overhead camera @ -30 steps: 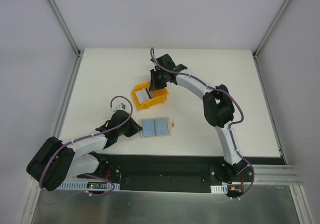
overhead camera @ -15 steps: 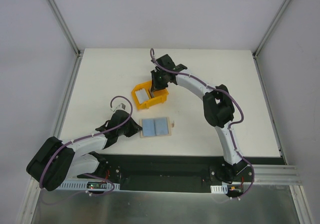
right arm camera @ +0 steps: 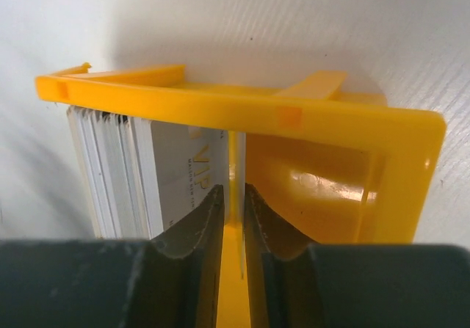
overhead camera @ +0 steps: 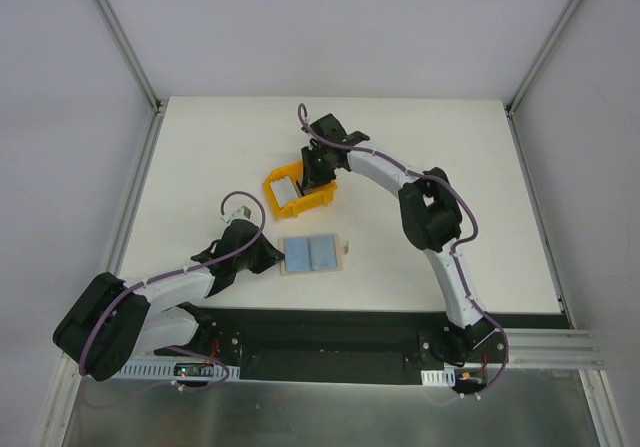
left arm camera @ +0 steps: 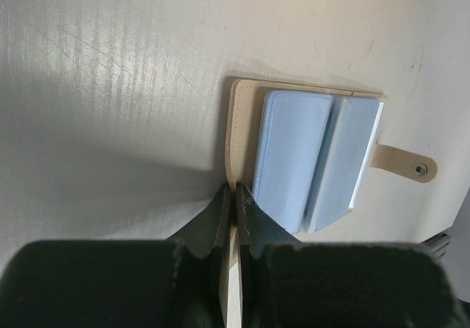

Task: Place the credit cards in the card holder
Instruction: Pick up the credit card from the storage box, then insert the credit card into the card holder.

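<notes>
The card holder (overhead camera: 313,254) lies open on the table, beige with two pale blue pocket stacks (left arm camera: 294,152) and a snap strap (left arm camera: 418,169). My left gripper (overhead camera: 272,259) is shut on its beige left edge (left arm camera: 239,122); in the left wrist view the left gripper (left arm camera: 236,188) pinches that flap. The credit cards (right arm camera: 117,166) stand on edge in a stack inside the yellow bin (right arm camera: 242,108). My right gripper (right arm camera: 233,190) reaches into the bin (overhead camera: 272,182), slightly open, with one thin card (right arm camera: 241,159) edge-on in the narrow gap between its fingers.
The yellow bin stands just behind the card holder, near the table's middle. White table surface stretches to the right and back. Metal frame rails run along both sides of the table.
The right gripper has sunk lower and a little leftward into the yellow bin, and its fingers have parted slightly. The left arm and card holder have not moved.
</notes>
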### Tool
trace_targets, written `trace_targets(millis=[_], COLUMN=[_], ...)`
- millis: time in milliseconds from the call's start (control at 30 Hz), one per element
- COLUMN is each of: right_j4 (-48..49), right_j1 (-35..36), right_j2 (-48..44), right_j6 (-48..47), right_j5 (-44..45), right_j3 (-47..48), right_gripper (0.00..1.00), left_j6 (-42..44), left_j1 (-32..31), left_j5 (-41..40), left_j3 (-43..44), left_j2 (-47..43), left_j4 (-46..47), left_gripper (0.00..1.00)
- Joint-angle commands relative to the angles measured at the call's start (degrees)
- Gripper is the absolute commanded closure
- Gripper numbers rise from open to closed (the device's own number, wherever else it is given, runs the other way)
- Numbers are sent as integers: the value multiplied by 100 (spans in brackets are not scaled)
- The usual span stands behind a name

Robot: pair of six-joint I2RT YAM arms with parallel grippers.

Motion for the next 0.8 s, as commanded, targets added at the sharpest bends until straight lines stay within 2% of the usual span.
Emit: trace_targets(millis=[0, 67, 167, 500, 633, 700, 767], right_j4=[-212, -194, -19, 236, 649, 1148, 1763], right_j1=[41, 41, 50, 6, -3, 6, 41], right_j2=[28, -59, -376, -1693, -2571, -3116, -3652], right_j6=[-68, -103, -165, -411, -219, 124, 527], right_j5=[90, 177, 353, 635, 539, 250, -15], right_j3=[272, 246, 114, -281, -1131, -1904, -3070], right_gripper=[86, 94, 100, 100, 100, 100, 100], left_j6=[34, 34, 52, 69, 69, 69, 69], left_j1=[41, 50, 50, 50, 41, 41, 41], left_j5=[62, 62, 53, 18, -8, -8, -8], left_j3=[-79, -70, -79, -79, -79, -61, -70], left_j2=[73, 56, 38, -67, -85, -85, -85], left_j4=[-10, -10, -37, -90, -116, -116, -116], left_gripper=[100, 100, 100, 100, 100, 100, 100])
